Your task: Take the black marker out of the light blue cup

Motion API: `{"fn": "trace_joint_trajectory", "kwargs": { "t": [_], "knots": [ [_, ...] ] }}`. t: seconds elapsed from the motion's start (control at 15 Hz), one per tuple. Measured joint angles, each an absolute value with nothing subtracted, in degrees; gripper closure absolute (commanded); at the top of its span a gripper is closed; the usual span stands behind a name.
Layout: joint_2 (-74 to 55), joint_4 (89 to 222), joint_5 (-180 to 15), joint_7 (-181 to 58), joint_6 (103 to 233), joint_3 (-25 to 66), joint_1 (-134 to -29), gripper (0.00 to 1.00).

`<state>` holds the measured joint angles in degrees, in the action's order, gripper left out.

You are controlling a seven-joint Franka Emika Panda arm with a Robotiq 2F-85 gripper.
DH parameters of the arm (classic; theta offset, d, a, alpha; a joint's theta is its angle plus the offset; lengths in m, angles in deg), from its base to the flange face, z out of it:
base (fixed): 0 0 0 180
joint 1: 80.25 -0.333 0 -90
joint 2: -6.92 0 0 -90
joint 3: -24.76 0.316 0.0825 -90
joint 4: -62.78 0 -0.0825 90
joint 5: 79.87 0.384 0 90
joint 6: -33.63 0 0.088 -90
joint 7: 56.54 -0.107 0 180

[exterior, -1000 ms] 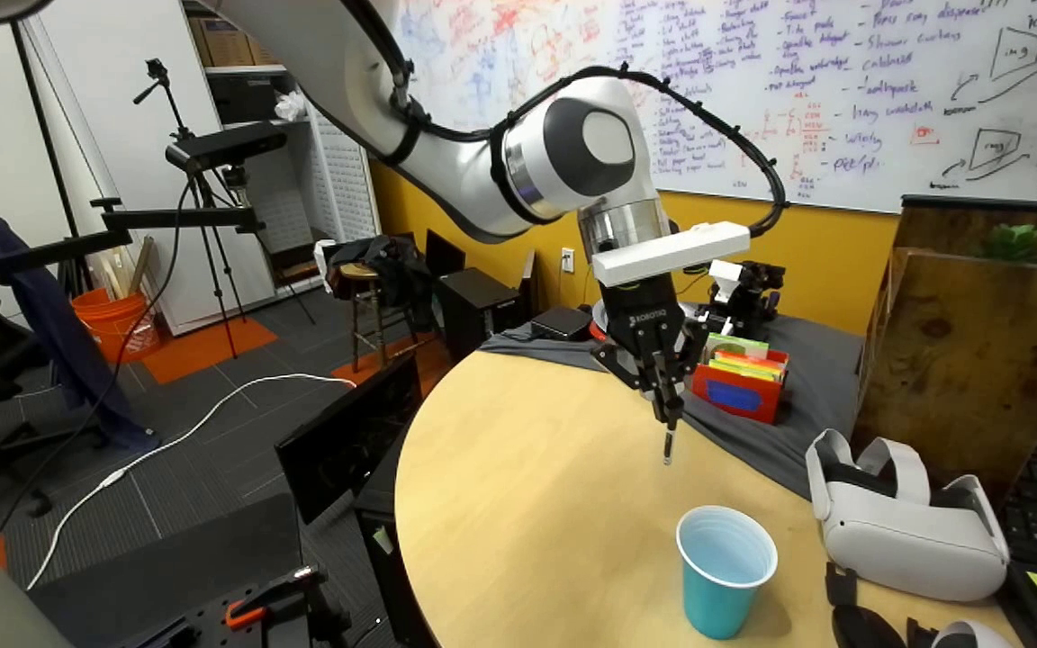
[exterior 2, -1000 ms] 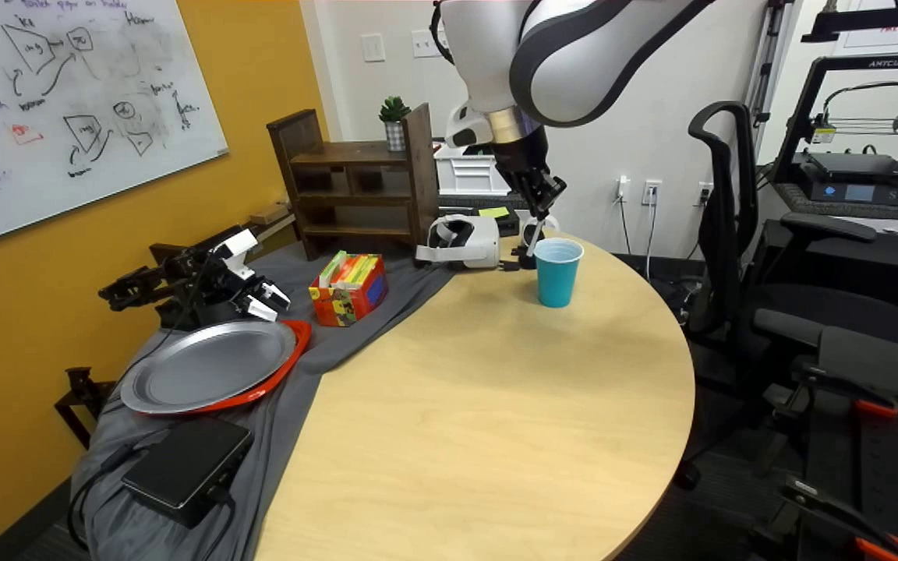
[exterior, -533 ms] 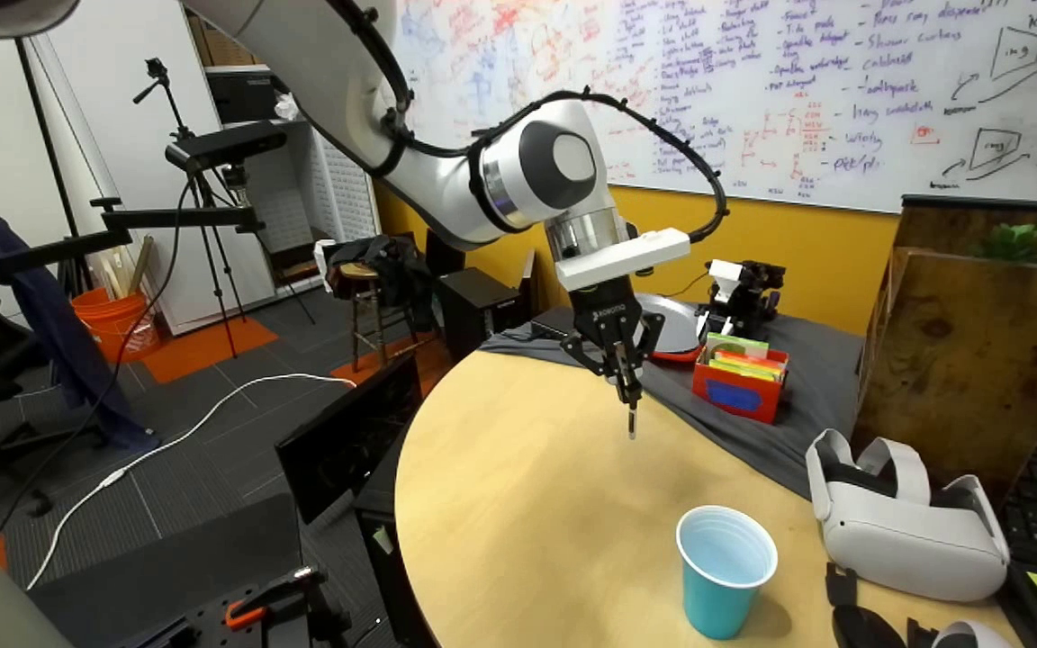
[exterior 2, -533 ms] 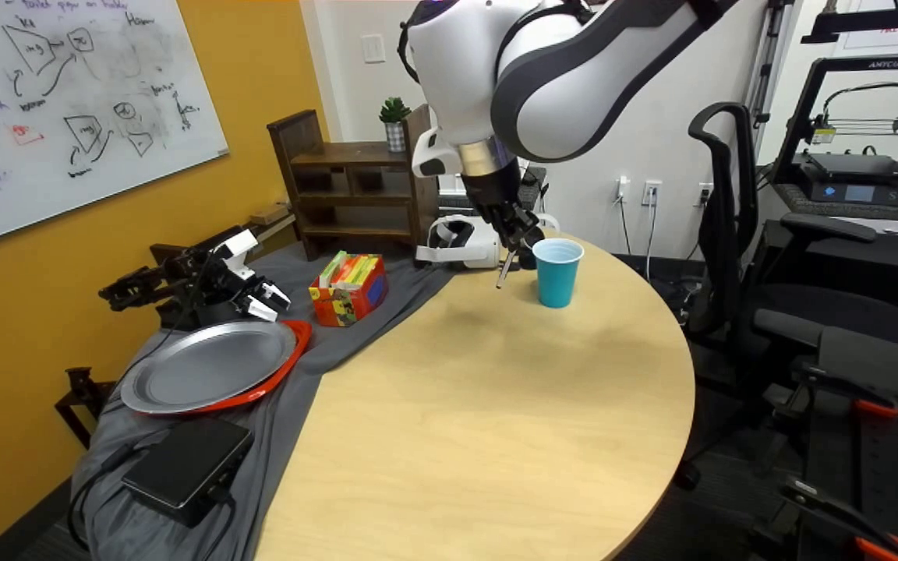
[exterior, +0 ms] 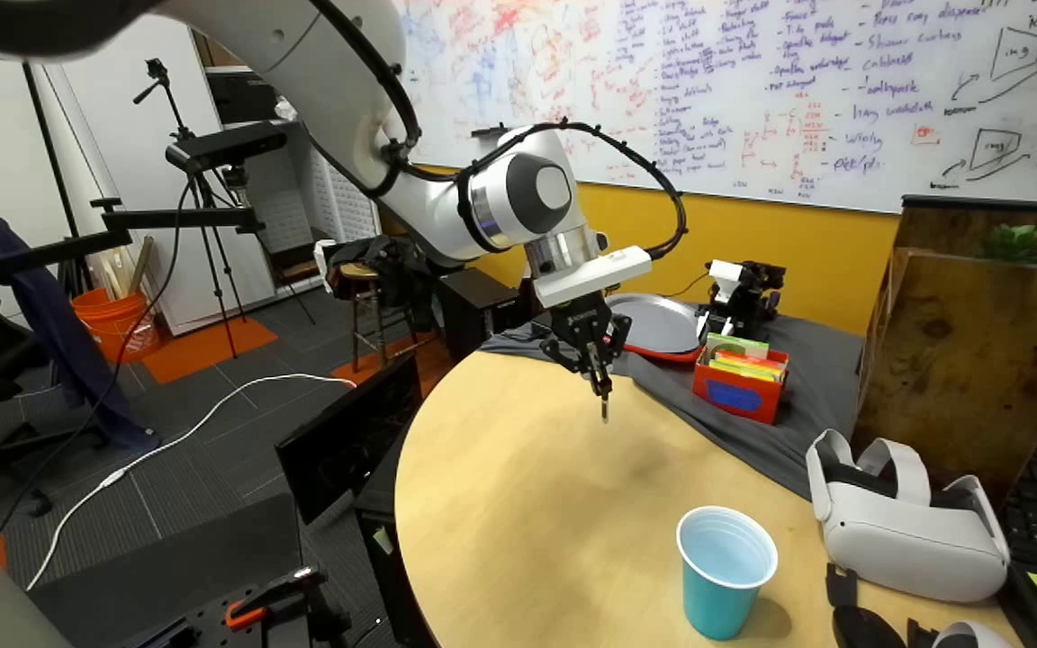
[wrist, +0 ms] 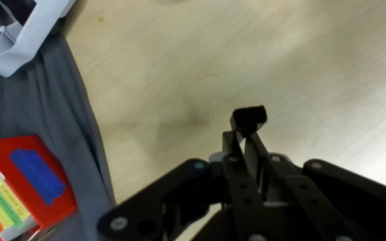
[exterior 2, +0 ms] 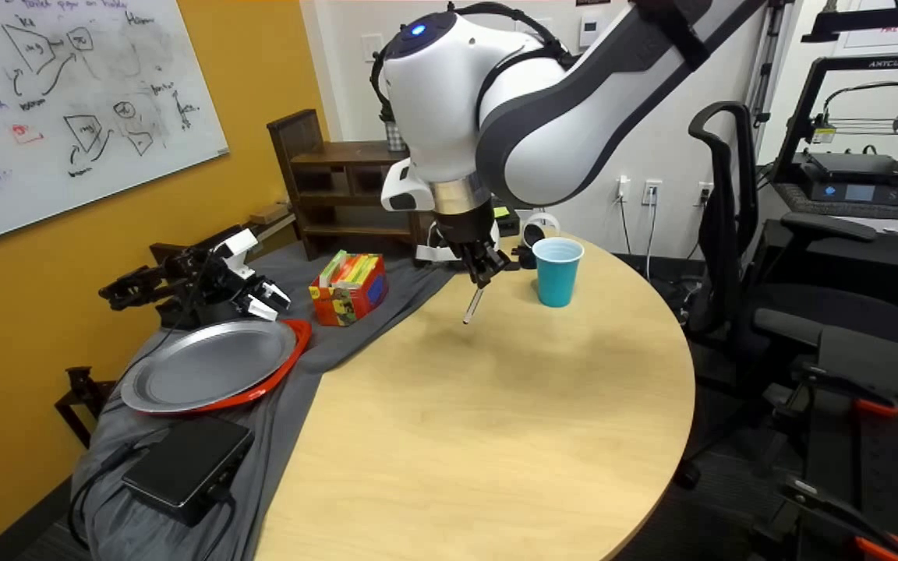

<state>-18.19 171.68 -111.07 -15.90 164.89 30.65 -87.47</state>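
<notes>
The light blue cup [exterior: 718,605] stands upright on the round table, and it also shows in an exterior view [exterior 2: 556,282]. My gripper [exterior: 602,391] is shut on the black marker [exterior: 605,412], a thin stick that looks partly pale and hangs down from the fingertips. In an exterior view, the gripper [exterior 2: 481,282] holds the marker [exterior 2: 472,307] tilted above the table, apart from the cup. In the wrist view, the fingers [wrist: 244,142] are nearly together, with a dark block at their tips; I cannot tell whether it is the marker. The cup is out of the wrist view.
A white headset [exterior: 910,531] lies near the cup. A red box of cards [exterior: 740,387] stands on the grey cloth [exterior 2: 293,436]. A silver plate [exterior 2: 211,366], a black box [exterior 2: 188,471] and a wooden shelf [exterior 2: 355,187] stand around the table [exterior: 518,504].
My gripper has moved away from the cup with the marker, across the table toward the side with the plate. The cup has not moved.
</notes>
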Motion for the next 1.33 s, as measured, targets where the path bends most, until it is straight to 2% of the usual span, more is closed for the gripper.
{"fn": "trace_joint_trajectory", "kwargs": {
  "t": [0.4,1.27,1.33],
  "knots": [
    [-19.5,171.7,-107.6,-16.3,171.3,31.5,-87.5,0.97],
    [-22.9,178.2,-101.6,-18.9,198.0,31.6,-85.1,0.97],
    [-23.0,178.9,-101.6,-19.0,199.3,31.6,-85.0,0.64]
  ]
}}
